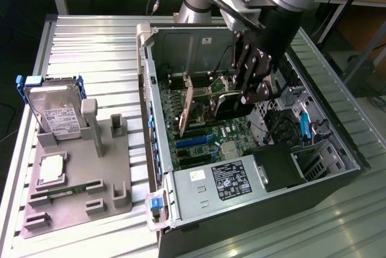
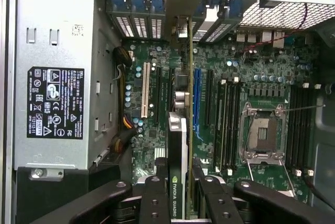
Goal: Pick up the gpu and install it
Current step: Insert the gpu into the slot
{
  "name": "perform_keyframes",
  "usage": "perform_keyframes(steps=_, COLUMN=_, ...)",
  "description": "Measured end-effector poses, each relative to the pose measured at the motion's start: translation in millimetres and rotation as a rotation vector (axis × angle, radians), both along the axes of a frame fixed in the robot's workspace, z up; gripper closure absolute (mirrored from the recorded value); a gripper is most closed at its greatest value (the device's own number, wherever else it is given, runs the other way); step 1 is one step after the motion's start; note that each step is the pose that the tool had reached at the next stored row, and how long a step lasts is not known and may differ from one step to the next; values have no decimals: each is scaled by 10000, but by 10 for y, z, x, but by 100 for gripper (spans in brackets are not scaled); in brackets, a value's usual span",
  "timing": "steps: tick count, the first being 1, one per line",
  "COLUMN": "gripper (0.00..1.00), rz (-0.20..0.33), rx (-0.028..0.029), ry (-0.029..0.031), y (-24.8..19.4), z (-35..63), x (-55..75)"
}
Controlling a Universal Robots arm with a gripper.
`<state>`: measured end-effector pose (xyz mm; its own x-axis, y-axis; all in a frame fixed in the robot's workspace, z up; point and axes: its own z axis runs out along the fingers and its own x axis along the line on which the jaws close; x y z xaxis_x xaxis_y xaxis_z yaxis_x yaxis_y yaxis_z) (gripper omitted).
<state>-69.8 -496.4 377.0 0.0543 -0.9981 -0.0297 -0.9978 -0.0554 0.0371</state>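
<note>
Presently: step in hand, installing. Claw (image 1: 250, 92) clamped on the gpu (image 1: 220, 106), card held on edge in its grip, inside the open computer case (image 1: 338, 143). Motherboard (image 2: 261, 77) just beyond the claw. Seating calls for the card edge square over its slot; whether seated, cannot tell.

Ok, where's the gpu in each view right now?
Exterior view: gpu upright inside the computer case, held by the end effector.
Wrist view: gpu edge-on in the end effector, beside the blue slot.
Shared landmark: the power supply label.
</note>
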Motion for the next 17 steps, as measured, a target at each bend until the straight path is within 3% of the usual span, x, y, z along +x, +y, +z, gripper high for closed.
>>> perform_keyframes(steps=8, gripper=73, rz=-28, rx=2, ry=-1, y=2, z=-43, x=-13)
perform_keyframes(steps=17, gripper=73, rz=-124, rx=-2, ry=0, y=50, z=-295, x=-31)
